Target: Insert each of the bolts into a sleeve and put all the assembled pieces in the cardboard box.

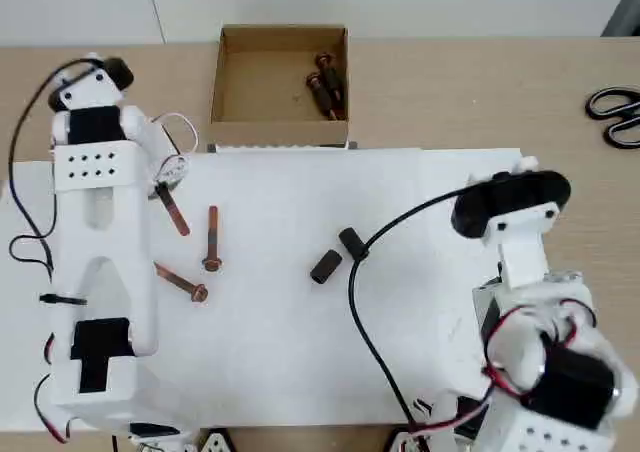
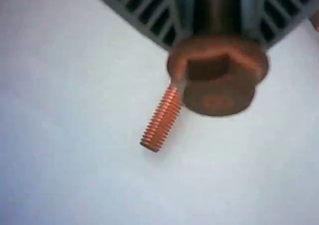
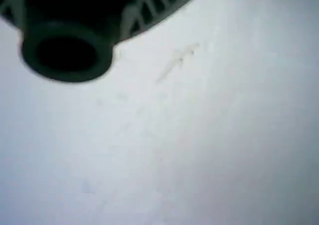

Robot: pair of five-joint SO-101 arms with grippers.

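Over at nine o'clock, the left gripper is pinching a bolt just below its head. The thread is hanging free, probably so that it can slide into a sleeve. At four o'clock the right gripper is clasping a black sleeve, its bore facing outward, seemingly ready to receive the bolt. Two loose bolts and two spare sleeves are lying mid-sheet. The cardboard box at twelve o'clock is holding finished pieces.
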